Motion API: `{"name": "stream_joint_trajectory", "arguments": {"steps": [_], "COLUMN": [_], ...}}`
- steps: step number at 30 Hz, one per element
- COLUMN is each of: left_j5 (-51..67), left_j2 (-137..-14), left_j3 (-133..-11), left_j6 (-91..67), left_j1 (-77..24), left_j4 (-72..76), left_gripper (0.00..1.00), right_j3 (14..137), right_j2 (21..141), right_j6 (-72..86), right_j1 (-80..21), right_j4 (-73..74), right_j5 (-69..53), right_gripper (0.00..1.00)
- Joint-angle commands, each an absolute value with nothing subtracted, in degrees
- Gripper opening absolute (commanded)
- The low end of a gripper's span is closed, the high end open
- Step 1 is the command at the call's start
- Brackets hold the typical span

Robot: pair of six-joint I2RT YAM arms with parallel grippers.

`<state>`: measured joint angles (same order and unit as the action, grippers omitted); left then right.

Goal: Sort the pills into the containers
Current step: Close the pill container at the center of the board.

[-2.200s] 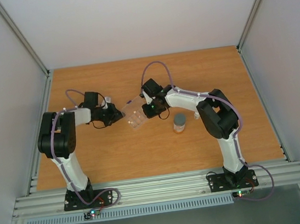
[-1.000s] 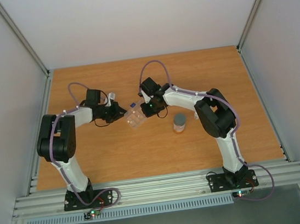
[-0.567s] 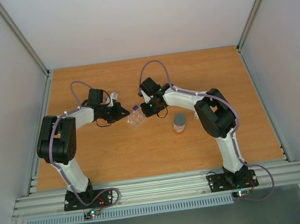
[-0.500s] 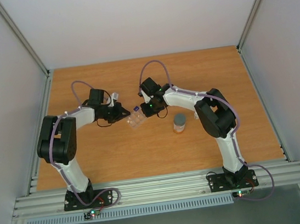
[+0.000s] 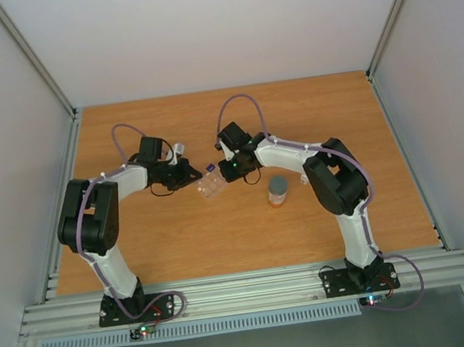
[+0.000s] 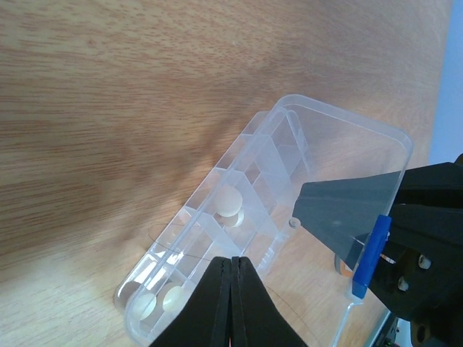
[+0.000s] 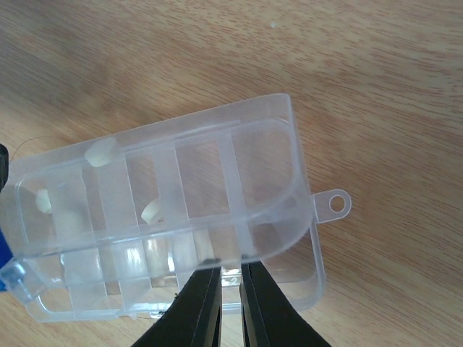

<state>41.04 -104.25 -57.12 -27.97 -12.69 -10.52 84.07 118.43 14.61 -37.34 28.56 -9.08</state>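
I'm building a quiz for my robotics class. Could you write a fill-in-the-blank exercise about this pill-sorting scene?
1. The pill box is made of ___ plastic.
2. The pills lying in its cells are ___ in colour.
3. The left tool is fully ___.
4. The grey-capped bottle stands on the ___ arm's side of the box.
Missing words: clear; white; shut; right.
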Motion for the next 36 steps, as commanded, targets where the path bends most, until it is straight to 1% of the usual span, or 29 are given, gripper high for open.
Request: {"name": "stream_joint_trajectory", "arguments": {"steps": [1,19,27,36], "left_j5": [40.86,39.99,39.9,39.86], "left_j2": [-102.3,-101.87,-101.84,-101.69], "left_j3": [-57.95,-57.38,-57.52,-57.81], "left_j6": [-26.89,-27.25,-27.25,-27.25], "left_j1": [-13.43,-13.93,-14.02,-14.12], "left_j4": [-10.91,-10.44,-10.35,-10.25], "left_gripper": [0.01,0.01,0.01,0.01], "right_j3": [82.73,79.65,79.41,73.58], "right_j2": [115.83,111.8,110.45,107.05], "right_j6": [15.6,16.61,16.52,17.6], "right_j1": [-37.62,-37.53,-37.53,-37.58], "right_j4": [27.45,22.97,24.61,25.68], "right_j5": [-6.86,-7.41,-5.89,-4.75], "right_gripper": [0.1,0.12,0.14,0.12]}}
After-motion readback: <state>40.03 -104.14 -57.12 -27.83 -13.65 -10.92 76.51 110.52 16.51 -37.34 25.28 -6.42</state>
